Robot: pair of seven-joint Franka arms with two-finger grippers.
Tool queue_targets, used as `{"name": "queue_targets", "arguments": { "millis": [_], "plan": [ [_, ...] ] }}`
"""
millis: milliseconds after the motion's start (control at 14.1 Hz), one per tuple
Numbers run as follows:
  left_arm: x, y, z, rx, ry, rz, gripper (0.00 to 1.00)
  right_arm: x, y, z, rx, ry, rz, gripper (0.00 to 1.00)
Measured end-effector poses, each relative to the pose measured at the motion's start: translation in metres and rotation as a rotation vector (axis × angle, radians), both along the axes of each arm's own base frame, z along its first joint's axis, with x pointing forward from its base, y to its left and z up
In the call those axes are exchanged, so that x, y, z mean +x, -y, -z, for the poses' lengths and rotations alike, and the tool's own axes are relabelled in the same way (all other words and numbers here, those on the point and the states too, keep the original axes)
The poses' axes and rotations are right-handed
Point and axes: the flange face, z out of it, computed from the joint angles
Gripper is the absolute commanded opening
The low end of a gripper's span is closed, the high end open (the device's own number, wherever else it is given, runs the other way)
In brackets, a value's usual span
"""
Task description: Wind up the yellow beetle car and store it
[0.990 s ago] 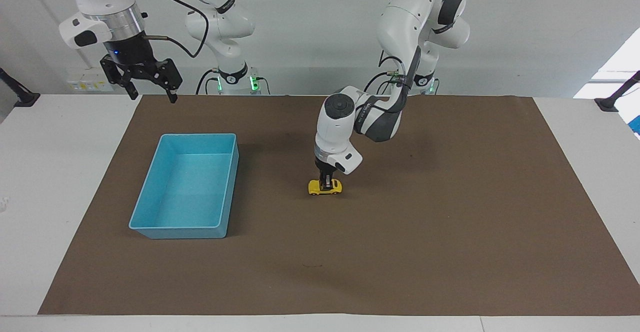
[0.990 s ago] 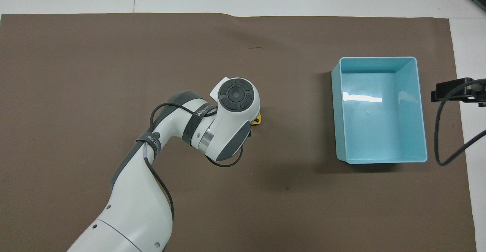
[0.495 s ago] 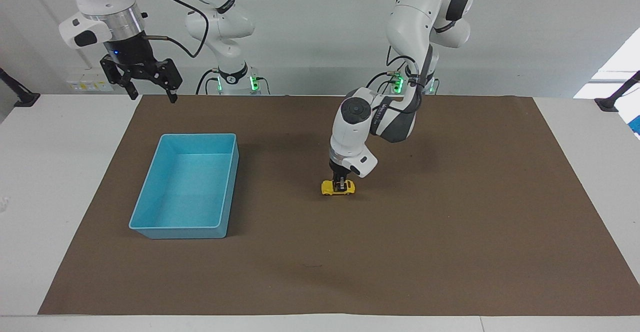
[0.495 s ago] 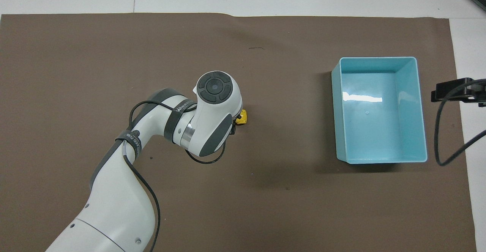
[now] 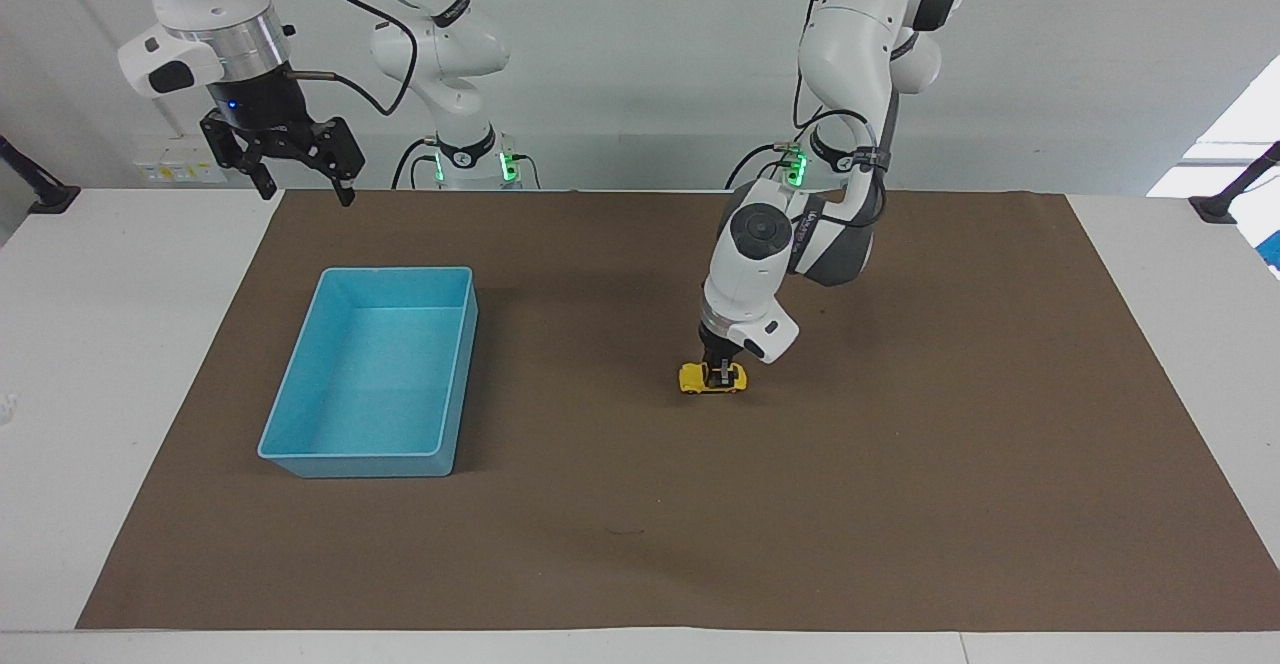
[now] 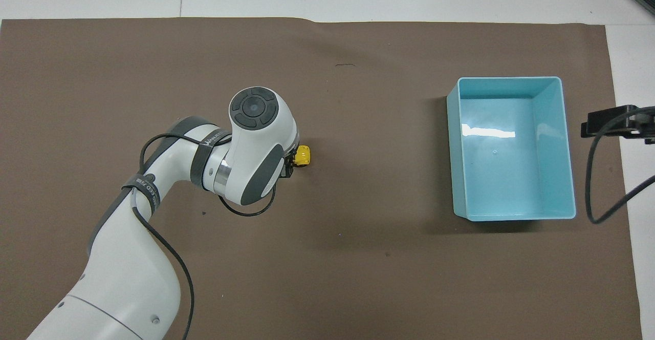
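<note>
The yellow beetle car (image 5: 711, 378) stands on its wheels on the brown mat near the table's middle. My left gripper (image 5: 717, 372) reaches straight down and is shut on the yellow beetle car across its roof. From overhead only one end of the yellow beetle car (image 6: 303, 155) pokes out from under the left arm's wrist. My right gripper (image 5: 296, 172) hangs open in the air at the mat's corner by its own base, holding nothing, and waits. Only a dark part of it (image 6: 614, 121) shows at the overhead view's edge.
An empty blue bin (image 5: 310, 384) stands on the mat toward the right arm's end of the table, its rim (image 6: 558, 145) well apart from the car. The brown mat (image 5: 900, 504) covers most of the white tabletop.
My left gripper has dragged the yellow beetle car along the mat toward the left arm's end of the table, away from the blue bin. The right arm has not moved.
</note>
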Motion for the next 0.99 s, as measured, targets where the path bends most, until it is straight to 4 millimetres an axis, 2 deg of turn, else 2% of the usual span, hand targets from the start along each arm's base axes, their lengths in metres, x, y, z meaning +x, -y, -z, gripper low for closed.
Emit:
{"name": "queue_targets", "arguments": {
  "millis": [71, 141, 212, 283, 424, 495, 707, 778, 990],
  "plan": [
    [0.001, -0.004, 0.000, 0.001, -0.001, -0.004, 0.38, 0.000, 0.000, 0.000, 0.000, 0.000, 0.000, 1.00],
    [0.002, -0.007, 0.000, 0.002, -0.002, -0.007, 0.48, 0.000, 0.000, 0.000, 0.000, 0.000, 0.000, 1.00],
    [0.002, -0.009, 0.000, 0.002, -0.003, -0.009, 0.71, 0.000, 0.000, 0.000, 0.000, 0.000, 0.000, 1.00],
    [0.002, -0.011, 0.002, 0.005, -0.005, -0.011, 1.00, 0.000, 0.000, 0.000, 0.000, 0.000, 0.000, 1.00],
    [0.003, -0.017, 0.005, 0.014, -0.018, -0.018, 1.00, 0.000, 0.000, 0.000, 0.000, 0.000, 0.000, 1.00],
    [0.002, -0.020, -0.002, 0.023, -0.033, -0.021, 1.00, 0.000, 0.000, 0.000, 0.000, 0.000, 0.000, 1.00],
    [0.001, -0.036, -0.052, 0.024, -0.040, -0.030, 1.00, 0.000, -0.003, 0.000, 0.000, 0.000, -0.006, 1.00],
    [0.000, -0.040, -0.064, 0.021, -0.035, -0.028, 1.00, 0.000, -0.004, 0.000, 0.000, -0.001, -0.009, 1.00],
    [-0.001, -0.041, -0.067, 0.020, -0.034, -0.023, 1.00, 0.000, -0.006, 0.000, 0.000, -0.001, -0.011, 1.00]
  ]
}}
